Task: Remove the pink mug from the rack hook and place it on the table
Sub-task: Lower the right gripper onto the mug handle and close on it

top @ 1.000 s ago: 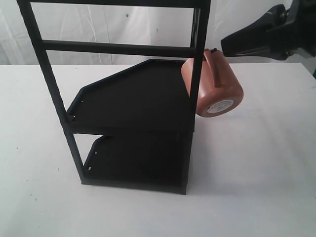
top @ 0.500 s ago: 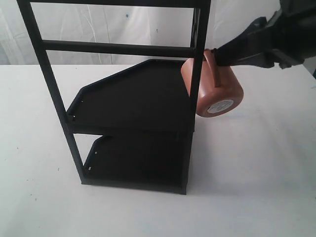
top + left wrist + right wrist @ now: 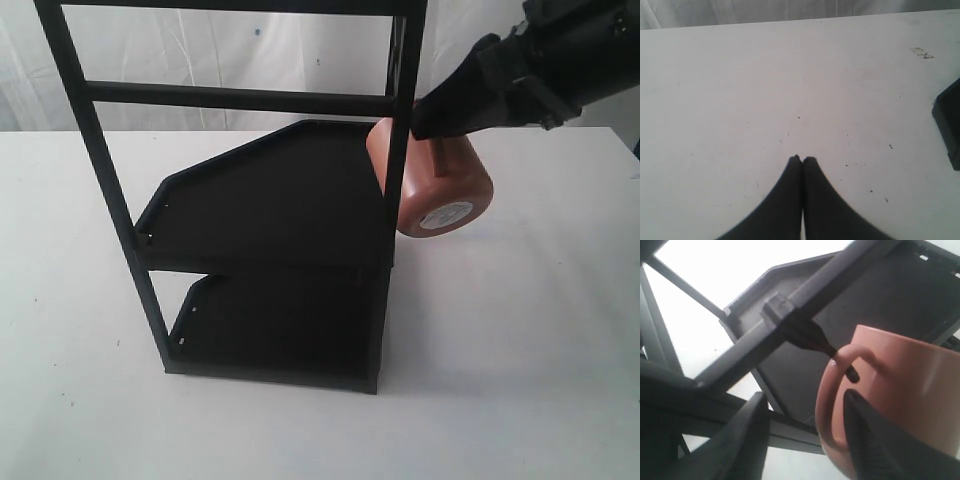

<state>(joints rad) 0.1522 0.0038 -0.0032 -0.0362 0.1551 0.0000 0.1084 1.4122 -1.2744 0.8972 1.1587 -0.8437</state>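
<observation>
The pink mug hangs tilted at the rack's right post, white sticker on its base facing out. In the right wrist view its handle loops over the rack hook, whose upturned tip shows inside the loop. My right gripper is open around the handle: one finger reaches into the loop against the mug, the other stands outside it. From the exterior view the right gripper comes in from the upper right to the mug's top. My left gripper is shut and empty over the table.
The rack's two black trays sit left of the mug, with a thick crossbar above them. A black corner shows at the edge of the left wrist view. White table lies below and right of the mug.
My right gripper has moved left and down from the upper right until its tips reach the mug's handle. The mug still hangs on the hook.
</observation>
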